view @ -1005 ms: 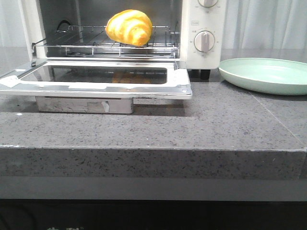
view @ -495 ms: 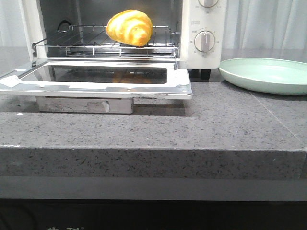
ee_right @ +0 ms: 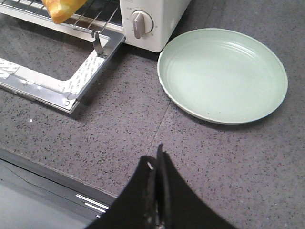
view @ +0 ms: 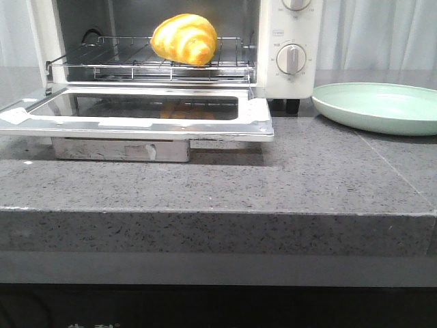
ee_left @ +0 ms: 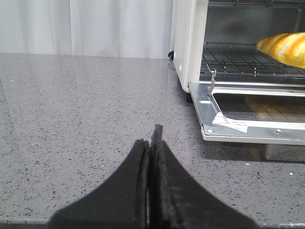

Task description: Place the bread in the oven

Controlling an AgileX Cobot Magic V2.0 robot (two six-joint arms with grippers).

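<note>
The bread [view: 184, 39], a golden roll with orange-brown stripes, lies on the wire rack inside the white oven [view: 290, 41]. The oven door [view: 136, 116] is folded down flat and open. The bread also shows in the left wrist view [ee_left: 285, 47] and the right wrist view [ee_right: 62, 8]. My left gripper [ee_left: 151, 138] is shut and empty, low over the counter to the left of the oven. My right gripper [ee_right: 158, 155] is shut and empty, above the counter's front edge, near the plate. Neither gripper shows in the front view.
A pale green plate [view: 379, 106] sits empty on the grey speckled counter [view: 273, 178] right of the oven, and shows in the right wrist view [ee_right: 221, 74]. White curtains hang behind. The oven's dial knob [view: 291, 59] faces forward.
</note>
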